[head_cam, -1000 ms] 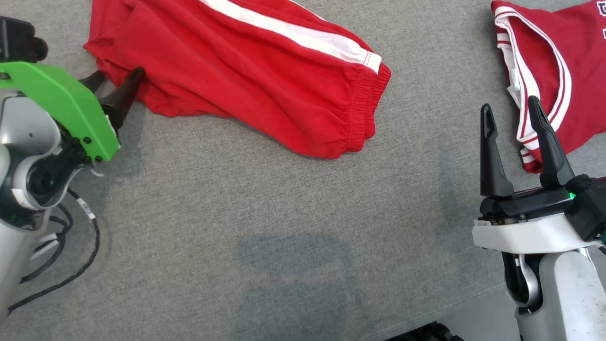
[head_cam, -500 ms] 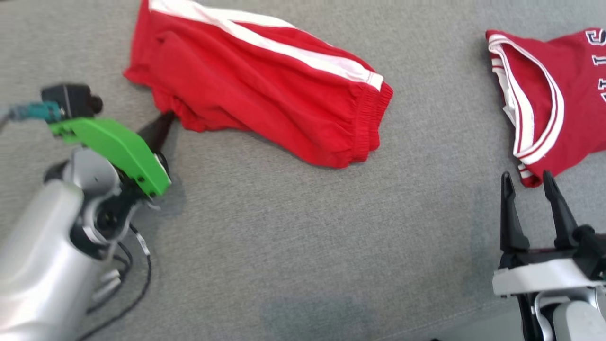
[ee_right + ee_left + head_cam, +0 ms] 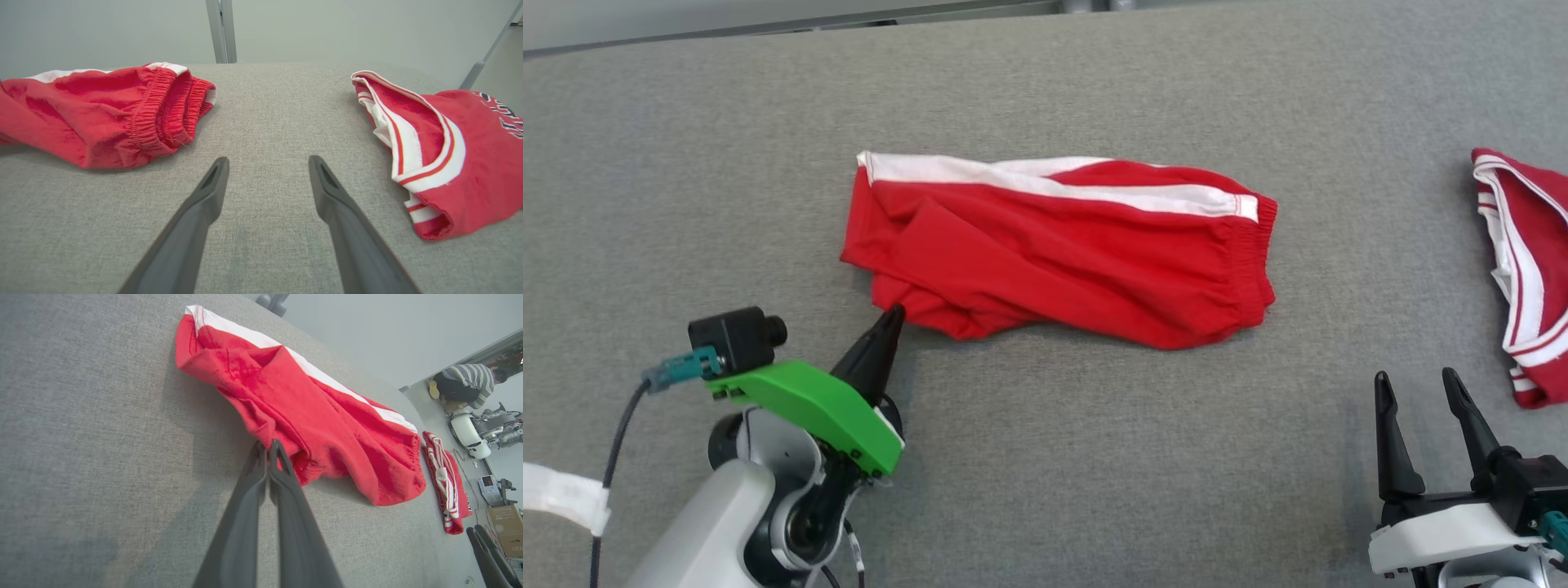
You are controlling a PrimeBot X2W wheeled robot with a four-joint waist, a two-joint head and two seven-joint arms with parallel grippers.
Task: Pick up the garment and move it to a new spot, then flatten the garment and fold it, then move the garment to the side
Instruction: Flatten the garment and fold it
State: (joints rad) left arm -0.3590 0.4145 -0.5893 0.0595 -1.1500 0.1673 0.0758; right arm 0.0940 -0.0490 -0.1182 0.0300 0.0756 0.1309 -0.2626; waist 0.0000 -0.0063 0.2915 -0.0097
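Left gripper (image 3: pixel 894 314) is pinching the red shorts (image 3: pixel 1062 253) at their near hem, jaws clenched, with the shorts lying mid-worktop (image 3: pixel 1094 457). Right gripper (image 3: pixel 1414 377) is hovering near the red jersey (image 3: pixel 1531 269), jaws released.

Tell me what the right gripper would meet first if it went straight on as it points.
The right gripper points along the bare grey surface, between the shorts on its left and the jersey on its right. The way looks free to the far edge, though depth is unclear.
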